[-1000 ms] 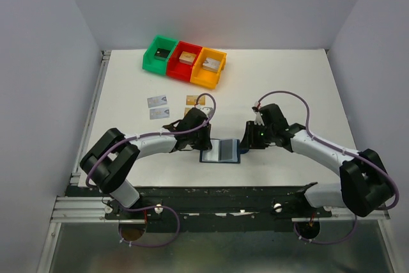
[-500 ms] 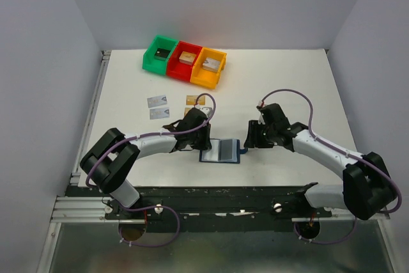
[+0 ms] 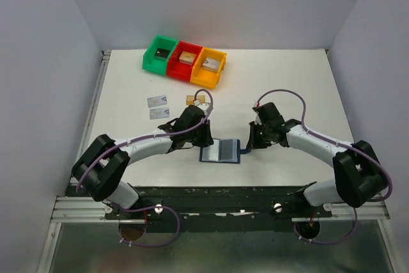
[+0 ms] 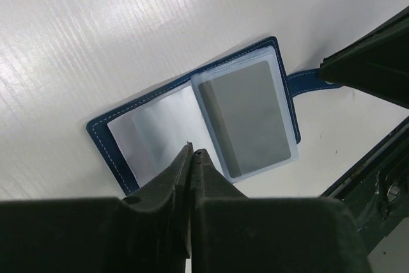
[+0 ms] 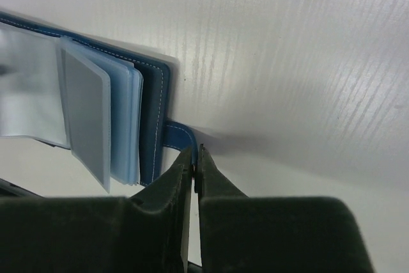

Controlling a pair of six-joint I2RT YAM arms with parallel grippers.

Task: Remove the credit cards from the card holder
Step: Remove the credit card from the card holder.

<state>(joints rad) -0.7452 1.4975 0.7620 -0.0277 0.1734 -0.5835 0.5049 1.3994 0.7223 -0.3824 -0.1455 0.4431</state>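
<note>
Left pincer (image 4: 193,153) closed over card holder (image 4: 243,119)

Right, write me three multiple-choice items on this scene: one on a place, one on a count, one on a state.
1. Where does the dark navy-blue booklet-style card holder lie?
A) in a bin
B) on the white table, near its front edge
C) against the back wall

2. How many coloured plastic bins stand in the far row?
A) two
B) five
C) three

3. The card holder is:
A) open, lying flat
B) strapped shut
C) standing on edge

Key:
1 B, it rests on bare table close to the near edge.
2 C, a green bin, a red bin, an orange bin.
3 A, its clear plastic sleeves show.
</note>
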